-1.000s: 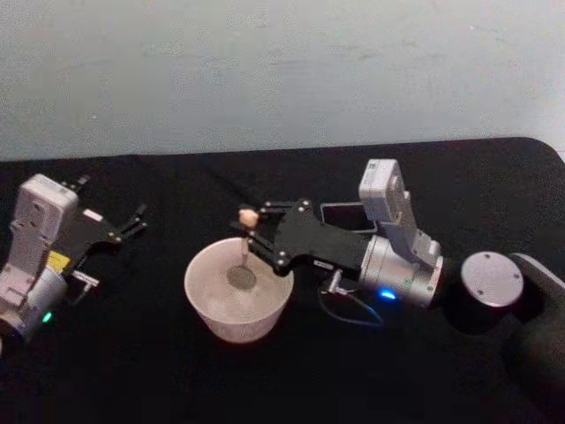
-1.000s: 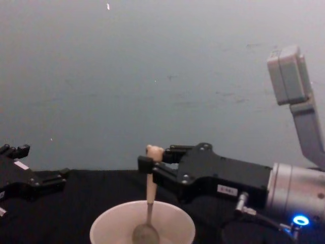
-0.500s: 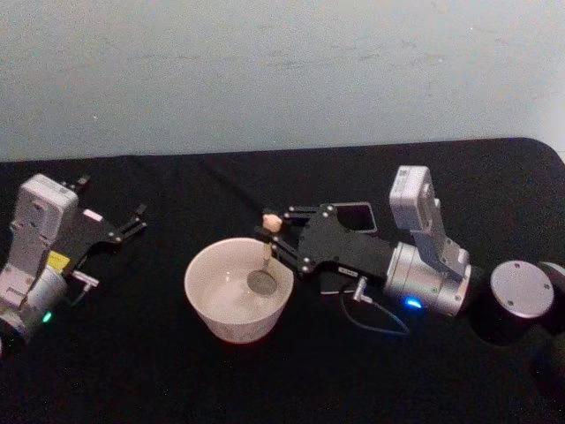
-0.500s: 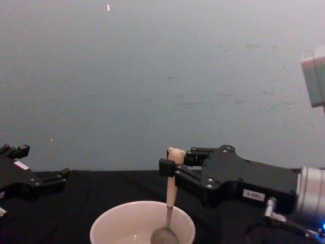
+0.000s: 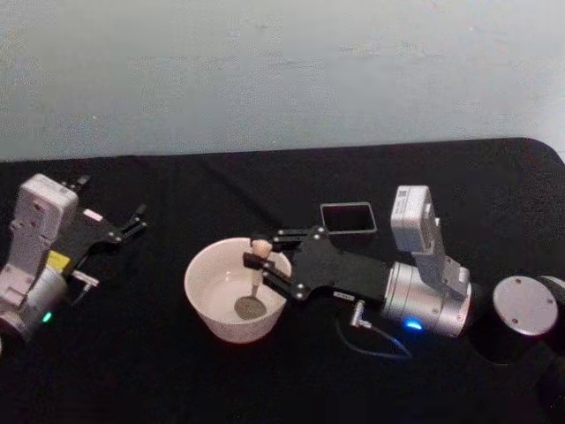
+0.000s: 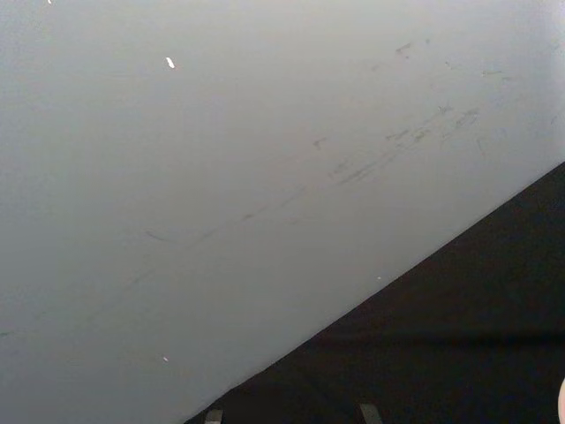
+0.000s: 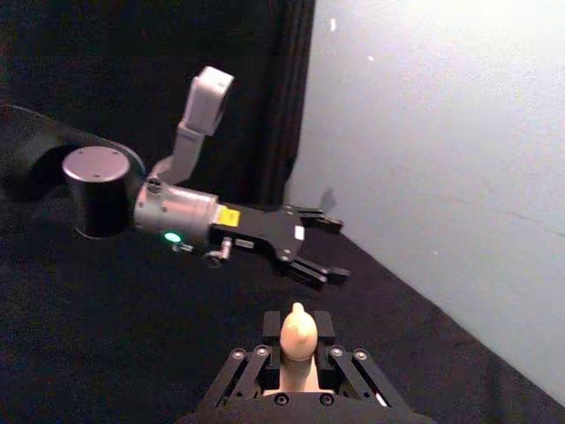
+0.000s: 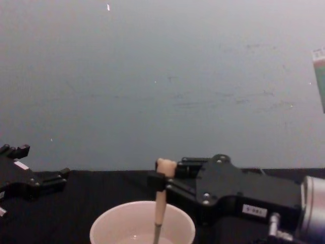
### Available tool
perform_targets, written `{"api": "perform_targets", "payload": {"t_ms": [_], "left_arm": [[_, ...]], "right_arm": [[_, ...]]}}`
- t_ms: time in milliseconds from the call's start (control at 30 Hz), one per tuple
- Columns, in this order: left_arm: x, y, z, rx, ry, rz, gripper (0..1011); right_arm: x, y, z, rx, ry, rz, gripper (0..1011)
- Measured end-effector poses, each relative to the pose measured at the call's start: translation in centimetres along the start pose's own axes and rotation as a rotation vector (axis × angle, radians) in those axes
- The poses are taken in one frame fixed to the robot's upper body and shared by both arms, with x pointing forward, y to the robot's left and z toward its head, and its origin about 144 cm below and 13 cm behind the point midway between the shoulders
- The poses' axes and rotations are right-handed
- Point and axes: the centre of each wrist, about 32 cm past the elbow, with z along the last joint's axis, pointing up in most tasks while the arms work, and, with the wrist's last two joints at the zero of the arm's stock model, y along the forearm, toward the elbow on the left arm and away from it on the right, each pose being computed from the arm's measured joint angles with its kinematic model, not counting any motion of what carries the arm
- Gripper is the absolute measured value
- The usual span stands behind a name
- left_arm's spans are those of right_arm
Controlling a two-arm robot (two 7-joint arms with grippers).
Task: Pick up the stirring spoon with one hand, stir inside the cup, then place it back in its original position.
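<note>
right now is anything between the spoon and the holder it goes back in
Nothing visible does. The right gripper holds the stirring spoon upright in the cup; the holder stands open-topped just behind that gripper. Only the cup's rim needs clearing. The left gripper is parked far left.

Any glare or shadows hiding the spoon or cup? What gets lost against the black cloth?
Head view: no glare; cup and stirring spoon read pale, but the right gripper, shut on the spoon, and the holder nearly merge with the black cloth. Chest view: cup cropped at the bottom edge. Right wrist view: parked left gripper sits against dark background.
</note>
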Motion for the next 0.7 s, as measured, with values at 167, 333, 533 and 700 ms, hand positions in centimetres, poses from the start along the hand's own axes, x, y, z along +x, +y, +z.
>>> {"api": "perform_targets", "payload": {"t_ms": [167,333,533,700], "left_arm": [[0.0,0.0,0.0,0.000,0.000,0.000,1001],[0.0,0.0,0.0,0.000,0.000,0.000,1001],[0.0,0.0,0.0,0.000,0.000,0.000,1001],[0.0,0.0,0.0,0.000,0.000,0.000,1001]], "right_arm": [[-0.3,0.8,0.0,0.008,0.005,0.015,213],[-0.1,1.8,-0.1,0.009,0.007,0.019,213],[0.5,2.9,-0.3,0.008,0.002,0.009,213],[1.0,3.4,-0.4,0.007,-0.004,-0.007,213]]}}
